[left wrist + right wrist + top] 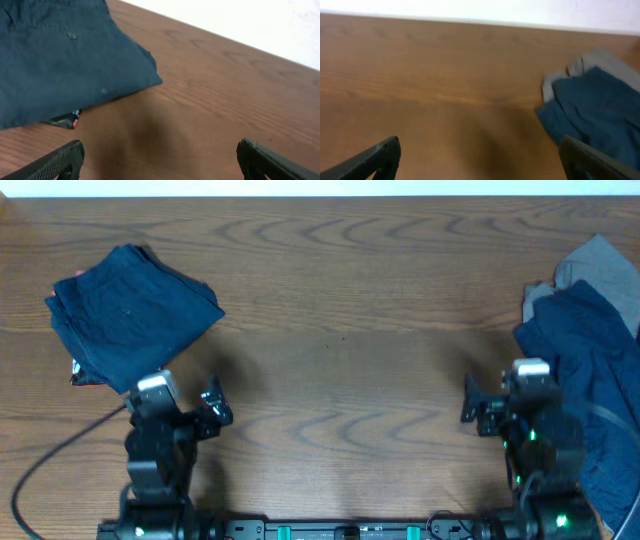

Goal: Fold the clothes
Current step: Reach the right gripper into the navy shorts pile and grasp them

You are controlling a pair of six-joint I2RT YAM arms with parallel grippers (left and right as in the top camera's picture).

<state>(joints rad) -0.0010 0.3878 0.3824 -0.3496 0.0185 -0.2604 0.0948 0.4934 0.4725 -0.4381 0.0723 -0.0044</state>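
A folded stack of dark navy shorts (128, 313) lies at the far left of the table; it also fills the upper left of the left wrist view (60, 60). A loose pile of navy shorts (590, 370) lies at the right edge, over a grey garment (592, 264); both show in the right wrist view, the navy cloth (600, 115) over the grey one (600, 61). My left gripper (213, 410) is open and empty, just below the folded stack. My right gripper (482, 406) is open and empty, just left of the loose pile.
The wooden table (340, 330) runs between the two piles. A black cable (50, 460) loops at the front left. A small label or tag (67, 120) pokes out under the folded stack. A white wall lies beyond the far edge.
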